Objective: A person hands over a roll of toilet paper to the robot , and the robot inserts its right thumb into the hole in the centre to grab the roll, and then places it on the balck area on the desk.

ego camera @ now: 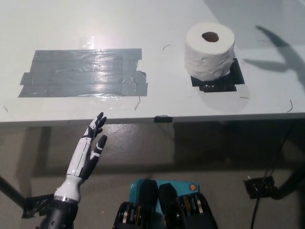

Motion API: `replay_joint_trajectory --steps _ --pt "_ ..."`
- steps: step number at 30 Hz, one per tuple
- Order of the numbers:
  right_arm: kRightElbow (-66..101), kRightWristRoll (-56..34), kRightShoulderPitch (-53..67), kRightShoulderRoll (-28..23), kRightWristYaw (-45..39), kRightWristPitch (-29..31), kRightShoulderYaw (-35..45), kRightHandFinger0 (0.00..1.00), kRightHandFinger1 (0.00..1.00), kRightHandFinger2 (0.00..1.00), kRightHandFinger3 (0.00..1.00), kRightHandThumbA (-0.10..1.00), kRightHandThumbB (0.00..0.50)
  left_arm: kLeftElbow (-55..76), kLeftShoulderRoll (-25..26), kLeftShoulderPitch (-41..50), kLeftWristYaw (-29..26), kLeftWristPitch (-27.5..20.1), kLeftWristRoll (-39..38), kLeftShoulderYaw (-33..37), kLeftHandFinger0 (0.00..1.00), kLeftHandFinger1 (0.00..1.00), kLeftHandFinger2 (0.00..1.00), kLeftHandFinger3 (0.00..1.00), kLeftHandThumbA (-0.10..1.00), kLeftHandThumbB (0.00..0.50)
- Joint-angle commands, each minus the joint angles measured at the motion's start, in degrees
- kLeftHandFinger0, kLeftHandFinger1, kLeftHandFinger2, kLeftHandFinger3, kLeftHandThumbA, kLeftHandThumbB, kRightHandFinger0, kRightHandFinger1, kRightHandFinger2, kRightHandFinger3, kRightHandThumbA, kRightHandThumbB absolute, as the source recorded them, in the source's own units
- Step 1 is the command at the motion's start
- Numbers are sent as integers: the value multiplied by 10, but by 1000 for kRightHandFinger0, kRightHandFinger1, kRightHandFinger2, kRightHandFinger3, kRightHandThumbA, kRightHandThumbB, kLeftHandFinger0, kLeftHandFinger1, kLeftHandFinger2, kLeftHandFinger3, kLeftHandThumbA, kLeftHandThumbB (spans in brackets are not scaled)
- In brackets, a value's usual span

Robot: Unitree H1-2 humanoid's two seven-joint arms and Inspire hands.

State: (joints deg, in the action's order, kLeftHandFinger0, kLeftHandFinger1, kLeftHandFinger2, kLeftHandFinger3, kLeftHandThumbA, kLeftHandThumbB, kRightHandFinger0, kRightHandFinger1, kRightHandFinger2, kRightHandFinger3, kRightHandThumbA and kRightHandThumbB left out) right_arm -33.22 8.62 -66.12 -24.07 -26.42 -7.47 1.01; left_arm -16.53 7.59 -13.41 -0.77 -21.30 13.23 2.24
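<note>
A white roll of toilet paper [210,50] stands upright on the black patch [220,82] at the right of the white desk [157,24], its centre hole facing up. Nothing touches it. My black right hand is out of view; only its shadow falls on the desk at the far right. My white left hand [88,149] is open below the desk's front edge at the lower left, fingers spread and pointing up.
A large patch of grey tape [83,73] covers the left half of the desk. A small black mark [163,118] sits on the front edge. Below the desk, a cable and a black stand foot [259,185] lie on the floor at the right.
</note>
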Motion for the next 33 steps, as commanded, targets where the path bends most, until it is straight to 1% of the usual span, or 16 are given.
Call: replay_joint_trajectory --steps 1,2,5,7,11,13,15,19,21,22,24,25,27,29,31,33 --pt "570 -175 100 25 49 -110 113 1000 1000 1000 1000 880 383 -2 2 -74 -16 -16 -21 -17 1000 1000 1000 1000 1000 157" --pt "605 -192 121 31 51 -113 112 1000 1000 1000 1000 861 369 -3 1 -79 -15 -15 -25 -18 1000 1000 1000 1000 1000 156" --pt "657 -206 161 38 54 -116 109 1000 1000 1000 1000 879 355 -7 0 -86 -13 -15 -29 -18 1000 1000 1000 1000 1000 162" --pt "692 -210 198 45 58 -105 103 1000 1000 1000 1000 924 372 -8 1 -93 -12 -13 -32 -19 1000 1000 1000 1000 1000 160" --pt "753 -226 276 83 77 -102 89 1000 1000 1000 1000 950 359 -12 1 -95 -13 -12 -30 -19 1000 1000 1000 1000 1000 166" --pt "765 -218 301 95 80 -89 80 1000 1000 1000 1000 989 352 -12 2 -94 -12 -14 -30 -19 1000 1000 1000 1000 1000 162" --pt "778 -208 333 107 81 -79 70 1000 1000 1000 1000 1000 375 -13 2 -92 -12 -15 -31 -19 1000 1000 1000 1000 1000 163" --pt "782 -199 389 130 78 -57 52 1000 1000 1000 1000 1000 335 -13 0 -83 -10 -13 -33 -18 1000 1000 1000 1000 1000 167" --pt "762 -168 426 156 79 -31 36 1000 1000 1000 1000 1000 334 -14 0 -74 -8 -16 -32 -16 1000 1000 1000 1000 1000 171" --pt "750 -157 438 164 78 -17 31 1000 1000 1000 1000 1000 321 -13 0 -70 -7 -15 -33 -15 1000 1000 1000 1000 1000 172" --pt "723 -139 464 176 74 13 23 1000 1000 1000 1000 1000 334 -12 -1 -60 -6 -15 -32 -14 1000 1000 1000 1000 1000 171" --pt "700 -123 480 184 75 28 18 1000 1000 1000 1000 1000 353 -12 0 -53 -6 -17 -30 -13 1000 1000 1000 1000 1000 172" --pt "633 -98 495 200 81 71 16 1000 1000 1000 1000 1000 299 -7 -1 -41 -5 -16 -30 -12 1000 1000 1000 1000 1000 179" --pt "602 -88 505 207 87 91 16 1000 1000 1000 1000 1000 281 -3 -1 -30 -5 -16 -28 -10 1000 1000 1000 1000 1000 183" --pt "537 -83 520 218 94 114 21 1000 1000 1000 1000 1000 283 0 -1 -17 -5 -19 -27 -9 1000 1000 1000 1000 1000 178" --pt "491 -80 527 223 98 129 25 1000 1000 1000 1000 1000 256 2 -1 -9 -3 -19 -31 -8 1000 1000 1000 1000 1000 174"
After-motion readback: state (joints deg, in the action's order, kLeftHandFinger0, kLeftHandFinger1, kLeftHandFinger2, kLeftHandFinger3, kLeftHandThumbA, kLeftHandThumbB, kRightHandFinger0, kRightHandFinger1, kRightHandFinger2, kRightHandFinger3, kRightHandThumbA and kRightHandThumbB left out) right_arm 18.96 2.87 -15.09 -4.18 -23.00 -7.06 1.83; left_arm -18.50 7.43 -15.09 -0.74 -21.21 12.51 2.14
